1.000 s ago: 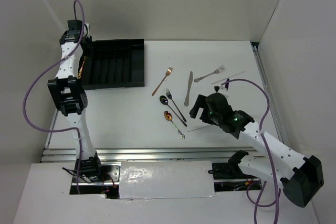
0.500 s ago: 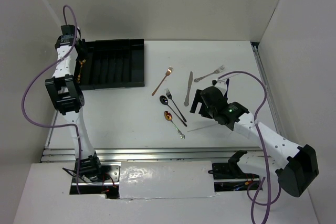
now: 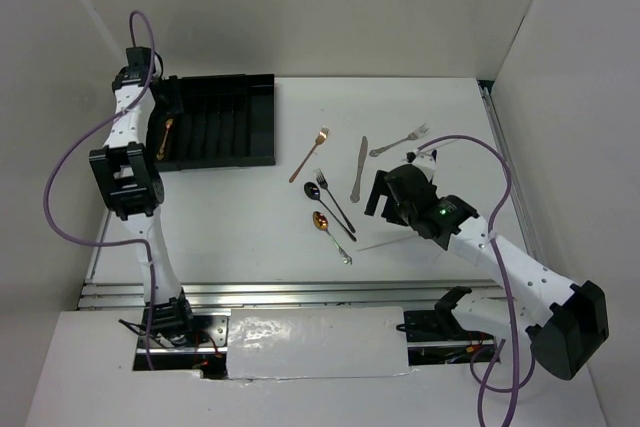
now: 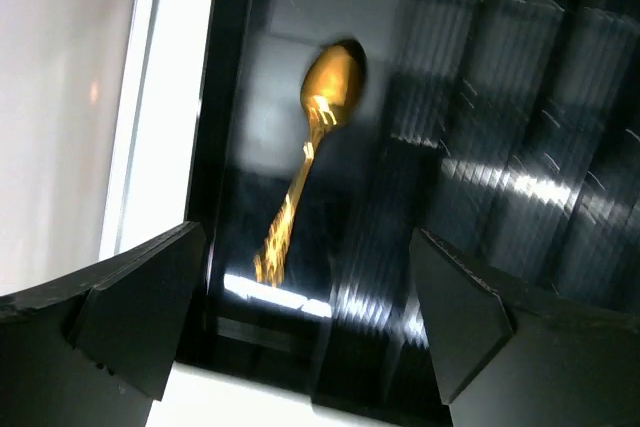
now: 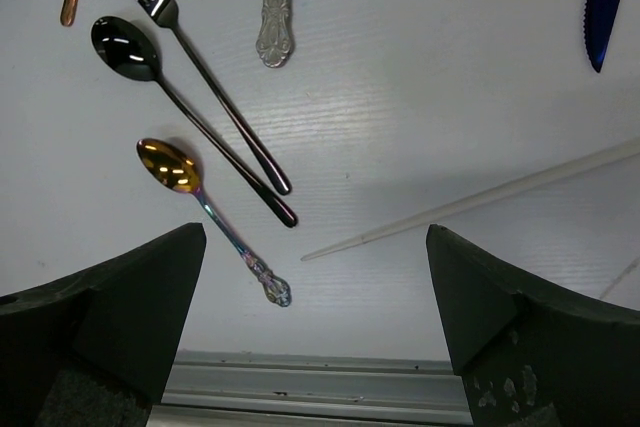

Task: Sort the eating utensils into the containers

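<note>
**Top external.** Left gripper (image 3: 168,99) hangs over the left end of the black cutlery tray (image 3: 255,87) at the table's (image 3: 240,217) far left. A gold spoon (image 3: 166,137) lies in the tray's leftmost slot, just nearer than the gripper. Right gripper (image 3: 384,197) sits over mid-table. Loose utensils lie to its left and beyond it: copper fork (image 3: 309,155), silver knife (image 3: 358,169), silver fork (image 3: 398,141), dark-handled fork (image 3: 336,203), black spoon (image 3: 313,190) and rainbow-handled spoon (image 3: 332,236). A pale stick (image 3: 385,242) lies beside it.

**Left wrist.** Jaws wide, nothing in them. The gold spoon (image 4: 310,147) lies along the slot floor beyond the fingers (image 4: 140,307), clear of both and nearer the left one, bowl pointing away. The view is blurred.

**Right wrist.** Jaws wide and empty, above the table. The rainbow-handled spoon (image 5: 210,217) lies just off the left finger (image 5: 130,297), apart from it. The black spoon (image 5: 125,47) and dark-handled fork (image 5: 200,67) lie farther out. The knife's ornate handle (image 5: 275,17) is at top centre. The pale stick (image 5: 480,197) runs aslant between the fingertips.
</note>
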Motion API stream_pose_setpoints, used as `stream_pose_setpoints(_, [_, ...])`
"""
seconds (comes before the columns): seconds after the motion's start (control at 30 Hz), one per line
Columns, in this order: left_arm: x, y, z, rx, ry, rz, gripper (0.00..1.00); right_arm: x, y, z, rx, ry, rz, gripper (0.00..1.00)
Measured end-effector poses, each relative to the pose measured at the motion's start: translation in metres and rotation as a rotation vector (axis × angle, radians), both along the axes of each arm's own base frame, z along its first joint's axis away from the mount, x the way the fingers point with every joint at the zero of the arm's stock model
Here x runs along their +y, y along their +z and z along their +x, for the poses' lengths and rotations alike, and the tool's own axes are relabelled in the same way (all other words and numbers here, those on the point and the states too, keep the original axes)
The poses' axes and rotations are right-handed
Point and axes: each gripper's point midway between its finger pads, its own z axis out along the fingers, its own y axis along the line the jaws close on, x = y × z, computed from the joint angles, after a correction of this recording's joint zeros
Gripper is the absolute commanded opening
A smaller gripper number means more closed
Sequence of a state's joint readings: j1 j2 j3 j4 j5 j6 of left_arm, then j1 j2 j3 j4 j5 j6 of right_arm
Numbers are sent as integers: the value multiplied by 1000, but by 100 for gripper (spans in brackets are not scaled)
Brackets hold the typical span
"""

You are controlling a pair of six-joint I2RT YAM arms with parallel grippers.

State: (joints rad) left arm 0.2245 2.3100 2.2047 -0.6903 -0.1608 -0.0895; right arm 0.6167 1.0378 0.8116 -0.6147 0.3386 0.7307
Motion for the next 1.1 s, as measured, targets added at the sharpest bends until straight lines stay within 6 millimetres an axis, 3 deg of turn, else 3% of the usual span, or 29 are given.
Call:
stream_pose_setpoints(0.1, [-27, 44, -22, -29, 0, 20, 99, 4, 3, -3, -3, 33, 10, 100])
stream_pose_setpoints(0.2, [-76, 108, -55, -146, -43, 1, 99, 12, 5, -9, -4, 91, 19, 100])
stream_pose_setpoints(0.27, [-112, 140, -91, -240, -98, -48, 99, 26, 5, -16, 2, 184, 40, 100])
stream_pose_setpoints(0.33, [-129, 154, -135, -303, -116, -93, 99, 44, 2, -28, 14, 290, 60, 100])
stream_pose_setpoints(0.37, [-132, 155, -157, -326, -106, -114, 99, 55, 1, -34, 21, 339, 67, 100])
stream_pose_setpoints(0.47, [-133, 135, -192, -305, -86, -141, 99, 81, -7, -44, 34, 433, 64, 99])
stream_pose_setpoints(0.6, [-139, 85, -220, -195, -78, -163, 99, 104, -47, -54, 126, 499, -22, 97])
stream_pose_setpoints(0.7, [-141, 62, -248, -137, -67, -169, 97, 113, -76, -57, 190, 518, -74, 84])
stream_pose_setpoints(0.8, [-140, 65, -257, -145, -49, -177, 90, 118, -90, -57, 218, 520, -91, 75])
stream_pose_setpoints(0.97, [-141, 69, -258, -155, -46, -181, 91, 139, -89, -44, 196, 526, -122, 63])
stream_pose_setpoints(1.0, [-141, 70, -258, -155, -44, -182, 91, 144, -88, -41, 188, 527, -118, 63])
stream_pose_setpoints(1.1, [-142, 80, -256, -168, -29, -196, 90, 153, -88, -36, 178, 526, -114, 77])
